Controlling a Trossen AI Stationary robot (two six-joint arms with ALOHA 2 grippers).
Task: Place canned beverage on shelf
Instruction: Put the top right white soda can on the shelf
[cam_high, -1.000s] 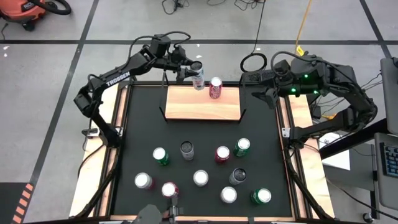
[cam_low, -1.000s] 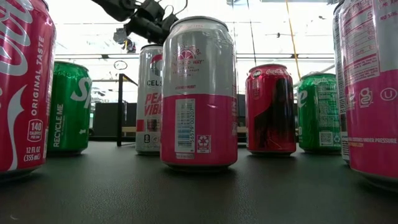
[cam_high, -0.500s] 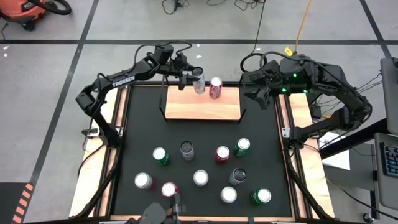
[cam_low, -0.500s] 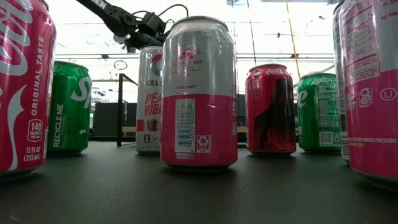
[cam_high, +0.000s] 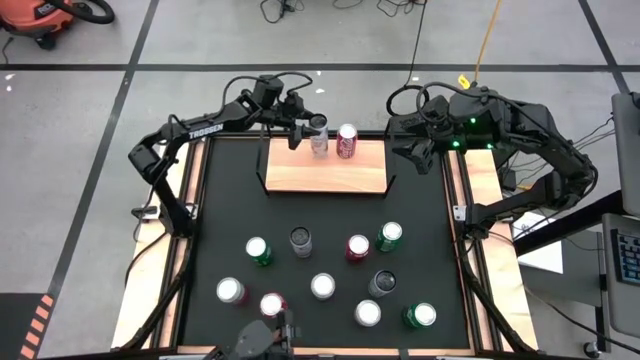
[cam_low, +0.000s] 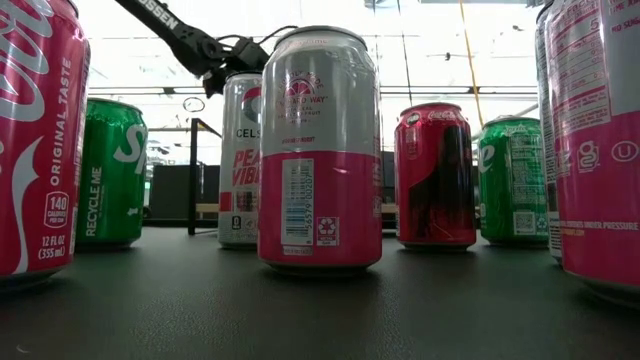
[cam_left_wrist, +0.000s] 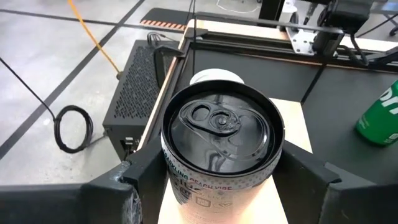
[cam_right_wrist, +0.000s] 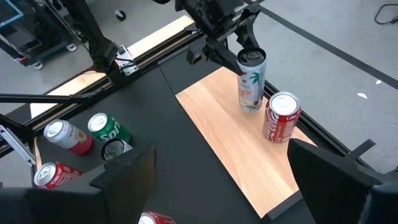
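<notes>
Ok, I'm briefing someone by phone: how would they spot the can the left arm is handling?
Find the wooden shelf at the far end of the black mat. Two cans stand at its back edge. It is the pale can with a dark top, inside the left claw; its neighbour is a red cola can with a silver top.

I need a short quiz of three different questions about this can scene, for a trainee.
1. True or false: two cans stand on the shelf.
2. Which gripper is at the white can? A left B right
3. The can beside it is ____ in colour.

Key: 1 true. 2 A: the left gripper has its jaws around the white can; the right gripper waits open by the shelf's end. 3 red: the red can.
</notes>
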